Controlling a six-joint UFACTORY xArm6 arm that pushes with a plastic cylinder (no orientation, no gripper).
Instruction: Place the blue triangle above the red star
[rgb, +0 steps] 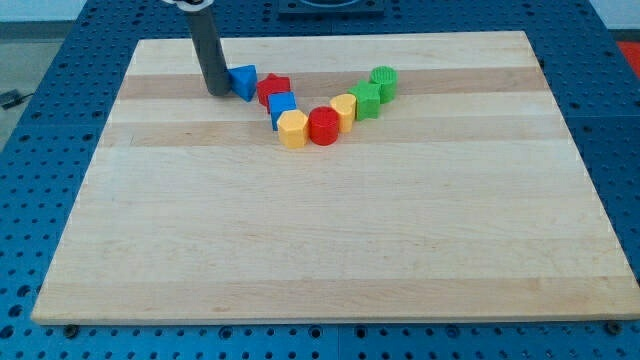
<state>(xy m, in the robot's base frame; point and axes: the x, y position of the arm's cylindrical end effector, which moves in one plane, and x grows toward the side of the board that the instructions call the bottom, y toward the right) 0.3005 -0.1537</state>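
Note:
The blue triangle (244, 81) lies near the view's top left of the wooden board (330, 240), just left of the red star (273, 90) and touching or nearly touching it. My tip (217, 92) is at the triangle's left side, right against it. The dark rod rises from there to the view's top edge.
A curved row of blocks runs right from the star: a blue cube (282, 108), a yellow hexagon (293, 129), a red cylinder (323, 127), a yellow block (344, 110), a green star-like block (367, 99) and a green cylinder (384, 81).

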